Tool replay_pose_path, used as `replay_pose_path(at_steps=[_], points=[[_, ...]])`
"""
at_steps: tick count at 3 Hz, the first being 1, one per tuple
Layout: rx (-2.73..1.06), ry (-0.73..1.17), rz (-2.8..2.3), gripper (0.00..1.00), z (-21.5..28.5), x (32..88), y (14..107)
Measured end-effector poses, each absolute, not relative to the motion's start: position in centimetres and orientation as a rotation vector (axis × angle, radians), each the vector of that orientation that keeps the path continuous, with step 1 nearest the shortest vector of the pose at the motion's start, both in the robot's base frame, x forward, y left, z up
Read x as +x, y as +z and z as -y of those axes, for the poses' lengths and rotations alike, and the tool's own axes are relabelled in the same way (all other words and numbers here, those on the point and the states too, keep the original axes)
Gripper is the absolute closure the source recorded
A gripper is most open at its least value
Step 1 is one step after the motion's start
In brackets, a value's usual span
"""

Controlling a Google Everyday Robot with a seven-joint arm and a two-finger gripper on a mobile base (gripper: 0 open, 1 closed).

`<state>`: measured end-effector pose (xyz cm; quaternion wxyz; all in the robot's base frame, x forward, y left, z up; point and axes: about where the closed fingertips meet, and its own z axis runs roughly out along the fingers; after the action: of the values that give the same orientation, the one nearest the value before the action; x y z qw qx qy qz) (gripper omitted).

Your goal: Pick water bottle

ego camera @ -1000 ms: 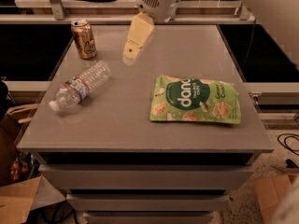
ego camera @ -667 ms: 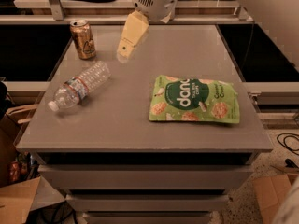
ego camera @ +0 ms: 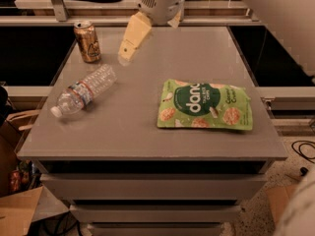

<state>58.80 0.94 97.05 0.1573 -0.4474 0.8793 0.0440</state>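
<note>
Clear ribbed water bottle [ego camera: 83, 90], lying on grey table [ego camera: 147, 132]; gripper [ego camera: 128, 50] apart, beside bronze can [ego camera: 87, 42]; its grip cannot be told.

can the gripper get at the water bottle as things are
Probably yes. The gripper hangs above the table, right of the bronze can; the water bottle lies on its side toward the left edge, only bare surface between them.

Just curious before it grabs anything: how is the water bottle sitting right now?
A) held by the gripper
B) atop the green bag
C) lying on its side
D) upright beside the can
C: the water bottle lies on its side on the table; the gripper hangs near the can, clear of the bottle.
</note>
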Motion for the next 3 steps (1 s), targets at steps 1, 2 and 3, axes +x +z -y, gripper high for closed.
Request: replay_pose_path(at_steps=[1,2,3], points=[[-1.119,0.215,-2.681,0.0,-3.6,58.9,95.1],[-0.951,0.291,-2.813,0.0,-6.3,59.0,94.2],[-0.772,0.353,-2.907,0.0,-8.6,59.0,93.8]])
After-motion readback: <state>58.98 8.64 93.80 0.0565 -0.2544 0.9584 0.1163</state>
